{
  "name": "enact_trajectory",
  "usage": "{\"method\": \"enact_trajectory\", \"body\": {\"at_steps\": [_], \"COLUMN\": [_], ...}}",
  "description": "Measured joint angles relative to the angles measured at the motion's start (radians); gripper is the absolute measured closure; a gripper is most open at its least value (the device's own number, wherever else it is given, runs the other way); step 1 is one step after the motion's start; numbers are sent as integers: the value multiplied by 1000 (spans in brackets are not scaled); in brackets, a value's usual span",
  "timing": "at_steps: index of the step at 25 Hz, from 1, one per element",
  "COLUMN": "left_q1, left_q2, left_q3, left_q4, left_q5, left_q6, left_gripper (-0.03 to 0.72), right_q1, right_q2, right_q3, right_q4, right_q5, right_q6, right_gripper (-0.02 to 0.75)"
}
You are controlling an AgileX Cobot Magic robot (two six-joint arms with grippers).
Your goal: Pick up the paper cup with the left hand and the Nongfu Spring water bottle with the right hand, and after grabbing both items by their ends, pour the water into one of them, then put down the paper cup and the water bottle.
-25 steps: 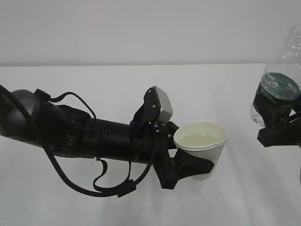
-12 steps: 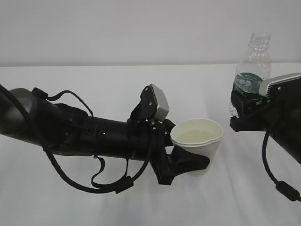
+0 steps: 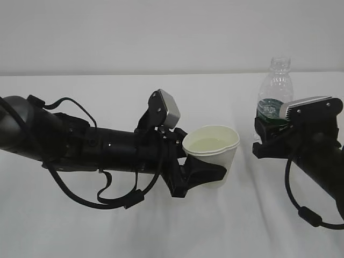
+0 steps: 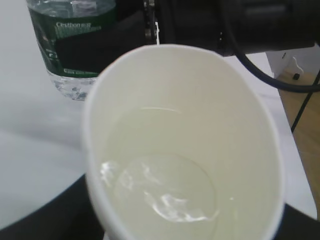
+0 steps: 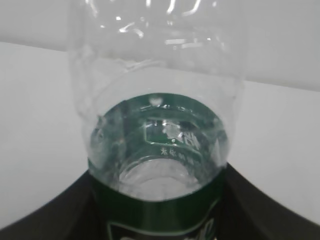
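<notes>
Left claw (image 3: 207,174): clamps the small cream-white tapered paper cup (image 3: 211,156), water inside, above the white worktop (image 3: 161,226).
Right claw (image 3: 266,141): pinches the upright clear ribbed plastic bottle (image 3: 272,97) at its dark green label.

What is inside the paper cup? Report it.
The paper cup holds a shallow pool of clear water; its bottom disc shows through. The inner wall above is bare. The near inner wall lies below the frame and cannot be seen.

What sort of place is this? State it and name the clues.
Probably a robot test bench or lab: a plain white table against a bare pale wall, holding only a paper cup and water bottle.
</notes>
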Motion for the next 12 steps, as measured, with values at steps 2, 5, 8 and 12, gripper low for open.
{"method": "enact_trajectory", "body": {"at_steps": [2, 5, 8, 12], "left_q1": [2, 3, 3, 3], "left_q2": [0, 0, 0, 0], "left_q3": [0, 0, 0, 0], "left_q4": [0, 0, 0, 0], "left_q5": [0, 0, 0, 0], "left_q6": [0, 0, 0, 0], "left_gripper": [236, 236, 236, 236], "right_q1": [0, 0, 0, 0], "right_q2": [20, 45, 83, 130], "right_q3": [-11, -33, -62, -102], "right_q4": [0, 2, 4, 4], "right_q5": [0, 0, 0, 0], "right_q6": [5, 14, 37, 54], "right_gripper": [318, 318, 318, 318]}}
